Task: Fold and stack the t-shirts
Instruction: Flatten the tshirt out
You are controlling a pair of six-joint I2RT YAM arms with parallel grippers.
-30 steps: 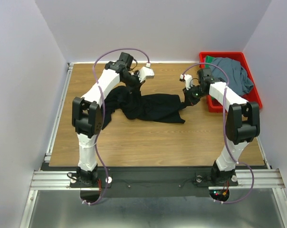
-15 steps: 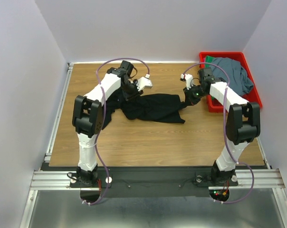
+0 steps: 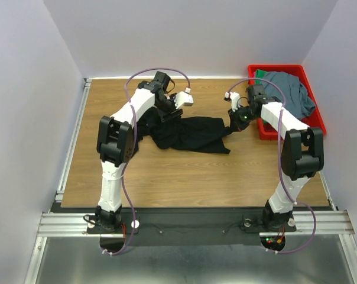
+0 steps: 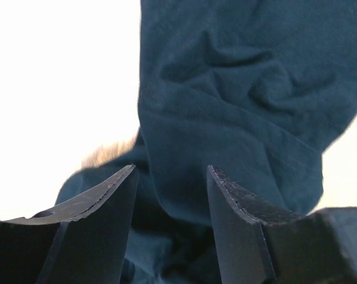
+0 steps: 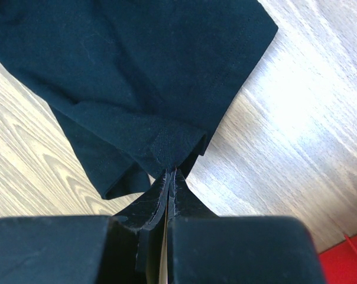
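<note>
Left hand (image 3: 181,101) now spread, off the black shirt (image 3: 190,133); right hand (image 5: 168,173) still pinching its hem.

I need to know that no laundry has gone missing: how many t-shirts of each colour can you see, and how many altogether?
black t-shirt, on the table: 1
grey-blue t-shirt, in the red bin: 1
green t-shirt, in the same bin, mostly covered: 1
Total: 3
</note>
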